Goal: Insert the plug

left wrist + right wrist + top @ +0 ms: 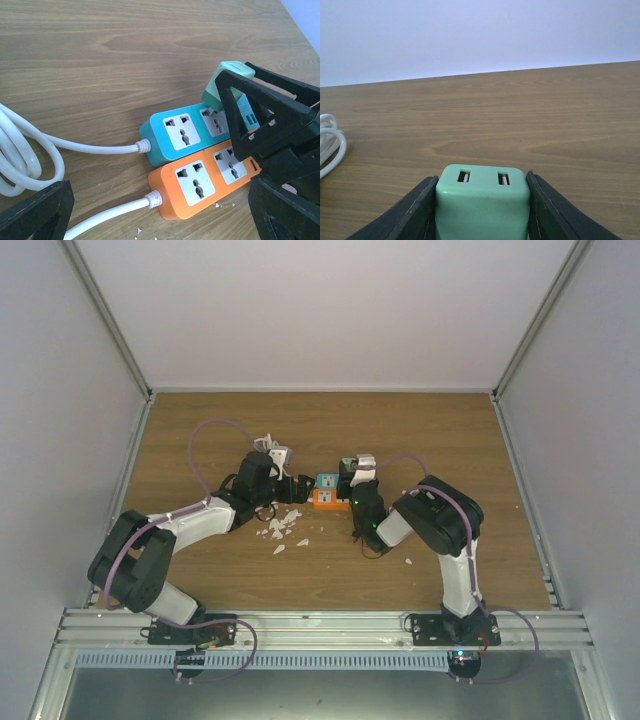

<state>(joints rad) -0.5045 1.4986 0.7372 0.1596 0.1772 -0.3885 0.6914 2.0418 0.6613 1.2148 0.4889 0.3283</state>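
Right tool [481, 215] part-closed, clamping plug [482, 197] by its sides. Plug sat tilted over blue strip [180, 132], apparently not seated. Left tool [297, 487] spread wide, empty, near blue strip. Risks: tilt jams pins; unheld strip slides under push.

On the table [450, 440] lie a teal power strip [175, 132] touching an orange power strip [200, 187], coiled cable [100, 148] and scraps [285, 527].

1. Teal power strip [172, 132] and orange power strip [192, 187] are lying side by side on the wooden table [125, 50], touching, sockets up.
2. Right tool [235, 75] has a mint-green plug [220, 92] pinched, tilted over the teal one's far socket.
3. White cable [100, 148] runs off left into a loose coil.
4. Left tool [160, 210] is spread wide, with black fingers [35, 212] in both bottom corners.
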